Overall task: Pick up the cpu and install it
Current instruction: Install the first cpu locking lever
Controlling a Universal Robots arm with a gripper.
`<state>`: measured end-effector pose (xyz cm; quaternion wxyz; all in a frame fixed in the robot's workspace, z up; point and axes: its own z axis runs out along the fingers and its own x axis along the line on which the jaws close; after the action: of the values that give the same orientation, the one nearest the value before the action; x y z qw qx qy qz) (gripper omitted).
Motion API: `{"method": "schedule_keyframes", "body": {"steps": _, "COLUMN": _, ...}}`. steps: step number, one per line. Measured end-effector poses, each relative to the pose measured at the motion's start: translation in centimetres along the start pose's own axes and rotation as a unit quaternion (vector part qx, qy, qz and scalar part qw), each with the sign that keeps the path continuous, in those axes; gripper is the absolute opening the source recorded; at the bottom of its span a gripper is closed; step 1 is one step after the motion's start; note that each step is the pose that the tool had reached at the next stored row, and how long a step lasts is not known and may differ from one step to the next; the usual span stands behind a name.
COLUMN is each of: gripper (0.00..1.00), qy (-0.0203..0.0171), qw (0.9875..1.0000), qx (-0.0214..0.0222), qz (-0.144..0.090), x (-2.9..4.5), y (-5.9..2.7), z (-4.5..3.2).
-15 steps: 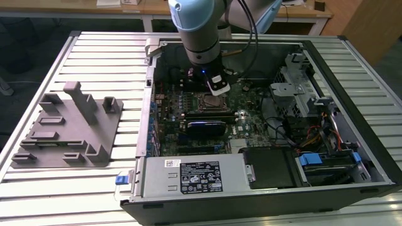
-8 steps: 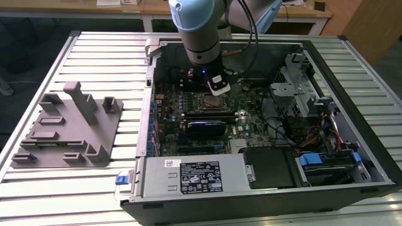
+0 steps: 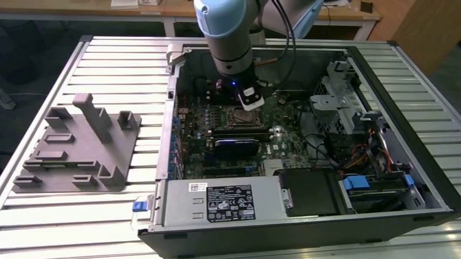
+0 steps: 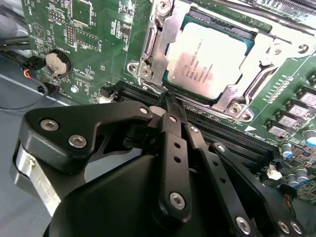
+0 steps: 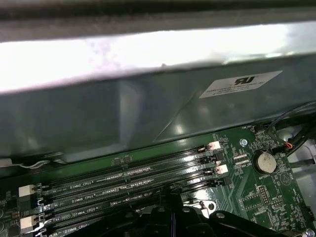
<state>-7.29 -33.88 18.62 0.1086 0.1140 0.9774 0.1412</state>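
While the arm hangs over the open computer case (image 3: 360, 59), the gripper (image 4: 170, 106) sits low above the motherboard (image 4: 98, 44), fingers drawn together to a narrow point with nothing between them, so closed and empty as far as the second wrist view shows. The cpu (image 4: 210, 54) lies flat in its socket, silvery top up, with the metal socket frame (image 4: 153, 44) around it. It lies just ahead of the fingertips, beyond the near edge of the frame; the tips are close to that edge and I cannot tell whether they touch it. The gripper's long axis points roughly toward the chip's near corner. In the first wrist view the memory slots (image 5: 123, 180) run across under the gripper, with the coin battery (image 5: 265, 161) off to one side. Judgement: the chip looks already seated; whether the frame is latched is not clear. On the slatted table (image 3: 115, 59), at the exterior view's left, stands a grey fixture (image 3: 79, 145), well apart from the case
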Motion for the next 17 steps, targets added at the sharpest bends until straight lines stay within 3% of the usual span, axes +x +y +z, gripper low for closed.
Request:
{"method": "schedule_keyframes", "body": {"steps": 6, "gripper": 0.11, "qy": 0.0004, "qw": 1.0000, "qx": -0.0006, "qz": -0.001, "x": -0.03, "y": -0.05, "z": 0.10}}
{"method": "schedule_keyframes", "body": {"steps": 12, "gripper": 0.11, "qy": 0.0027, "qw": 0.9999, "qx": -0.0101, "qz": 0.001, "x": -0.04, "y": -0.05, "z": 0.09}}
{"method": "schedule_keyframes", "body": {"steps": 17, "gripper": 0.11, "qy": 0.0028, "qw": 0.9999, "qx": -0.0110, "qz": 0.002, "x": -0.08, "y": 0.01, "z": -0.09}}
